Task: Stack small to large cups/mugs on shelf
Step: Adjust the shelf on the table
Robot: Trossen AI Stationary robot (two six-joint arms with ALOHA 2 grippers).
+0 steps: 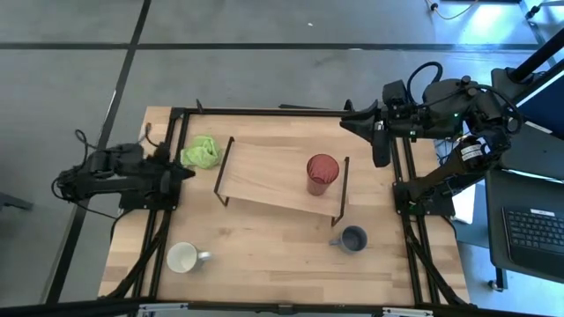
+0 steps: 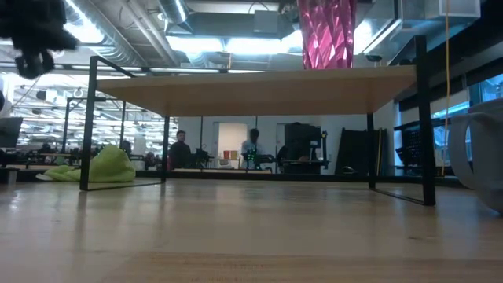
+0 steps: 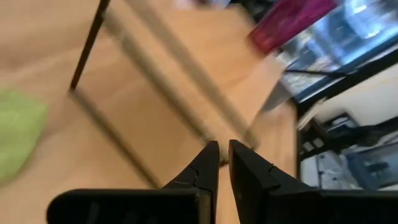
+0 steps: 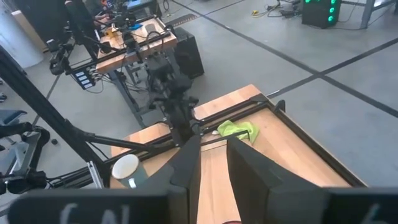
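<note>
Light matt wood shelf (image 1: 269, 172) on thin black wire legs; faceted glossy red tumbler (image 1: 322, 173).

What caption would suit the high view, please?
Red tumbler on the shelf; both mugs on the table.

The red tumbler (image 1: 322, 173) is standing upright on the right end of the light-wood shelf (image 1: 264, 172). The grey-blue mug (image 1: 352, 239) is sitting on the worktop (image 1: 264, 255) just beside that end, the white mug (image 1: 183, 257) well apart at front left.
</note>
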